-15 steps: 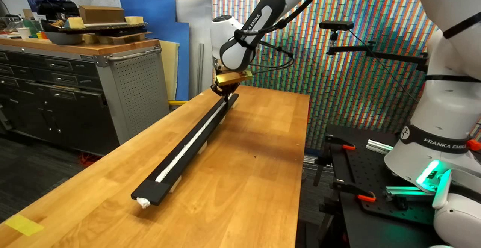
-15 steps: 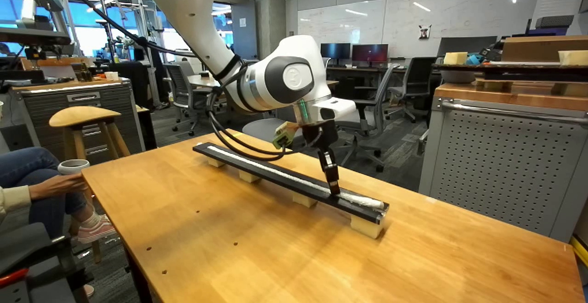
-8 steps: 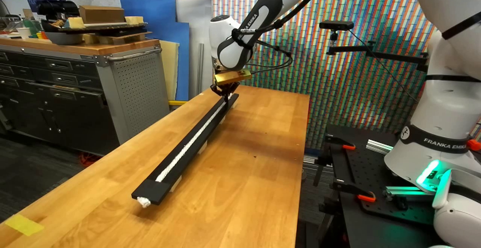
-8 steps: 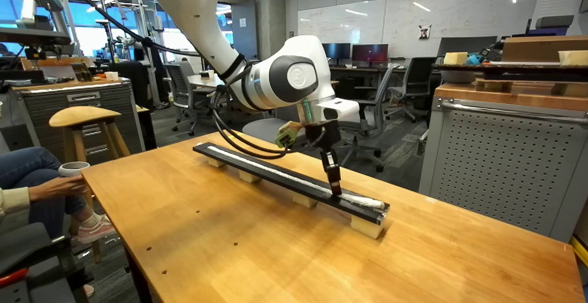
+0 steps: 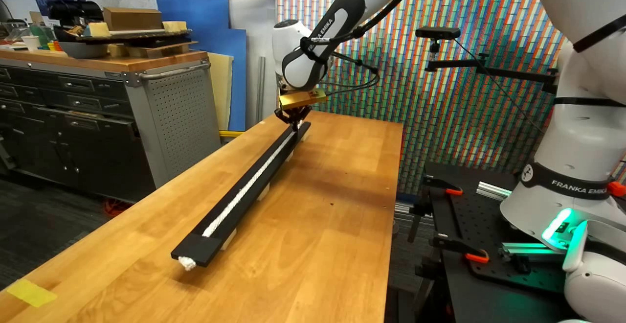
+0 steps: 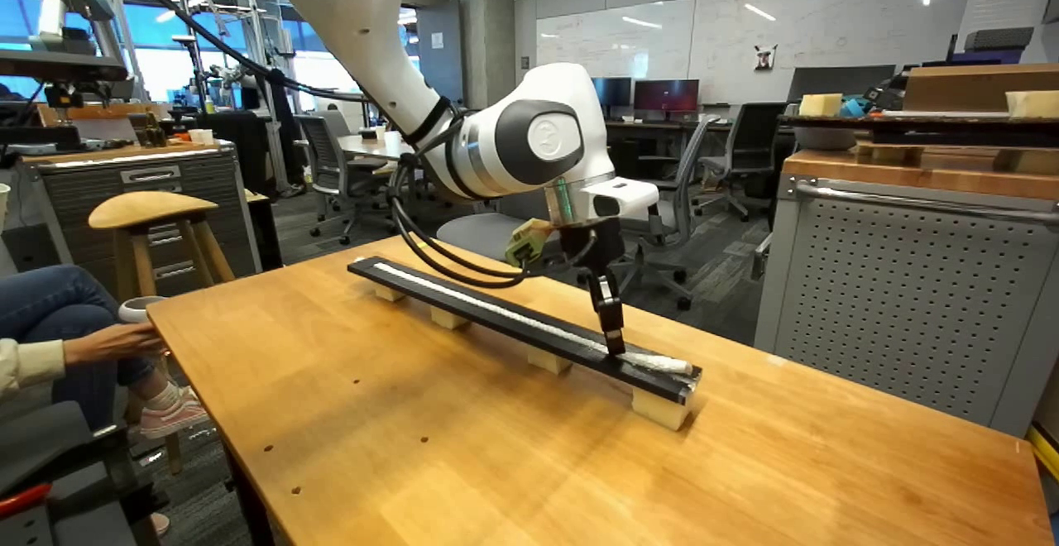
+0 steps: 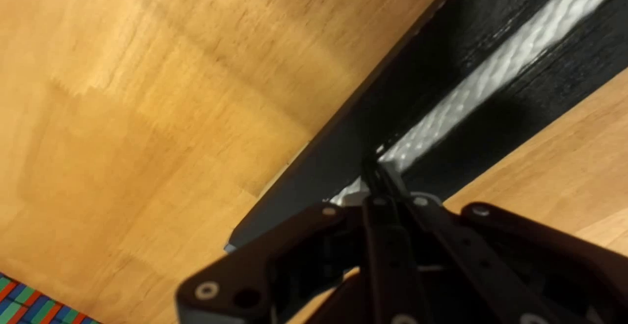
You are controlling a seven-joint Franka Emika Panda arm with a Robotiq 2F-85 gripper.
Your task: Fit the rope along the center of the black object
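Note:
The black object (image 6: 672, 385) is a long narrow rail lying along the table, seen in both exterior views. Along its centre runs the white rope (image 5: 244, 190), which looks sunk in the groove over most of the length. A frayed rope end pokes out below the rail's near end cap. Past my gripper (image 6: 615, 349), a short stretch of rope at the far tip looks thicker and higher. My gripper points down, shut, its tips seemingly resting on the rope. In the wrist view the fingertips (image 7: 375, 179) are together over the twisted rope, covering a piece of it.
Several wooden blocks (image 6: 659, 407) prop the rail above the wooden table (image 6: 463, 447). A seated person's hand (image 6: 112, 342) with a cup is by the table's corner. A grey cabinet (image 5: 178, 112) stands beyond the table edge. Yellow tape (image 5: 32, 292) marks one corner.
My shut gripper has slid a short way along the rail toward its end, rightward in an exterior view. The rail and rope look unmoved. The person's hand has shifted slightly.

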